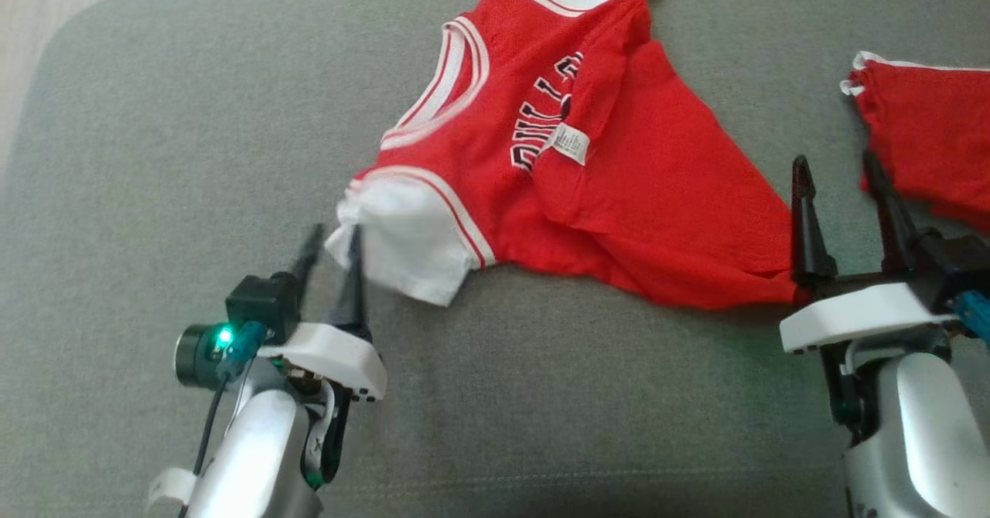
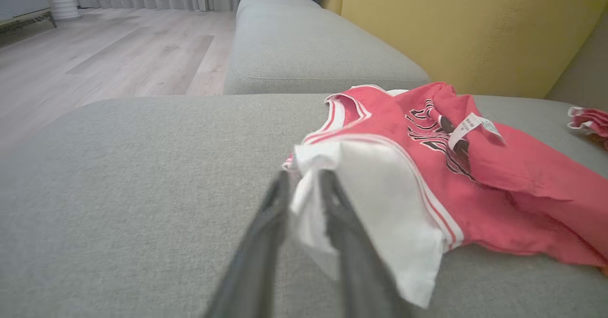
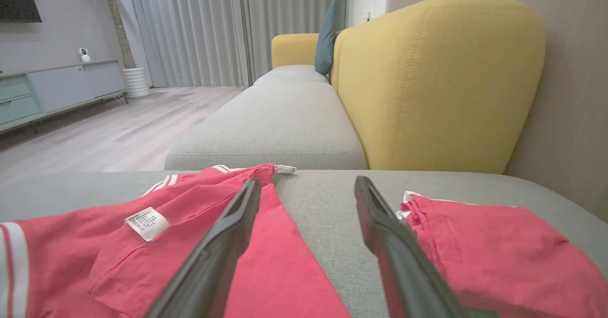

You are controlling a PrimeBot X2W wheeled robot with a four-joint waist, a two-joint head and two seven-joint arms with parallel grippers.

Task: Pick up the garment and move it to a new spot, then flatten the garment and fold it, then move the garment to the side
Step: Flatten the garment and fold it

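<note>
Nearest me, the left gripper has its jaws a narrow way apart with the bunched corner of the white sleeve between them. I cannot tell if they truly pinch it, while the right gripper stands wide open and empty by the hem, likely placed to stretch the cloth. The red garment lies rumpled mid-cushion on the grey sofa seat, with a second red piece near it; the head view gives that layout, the wrist views the yellow backrest beyond.

There are 2 red garments, 2 claws and 1 white label.
</note>
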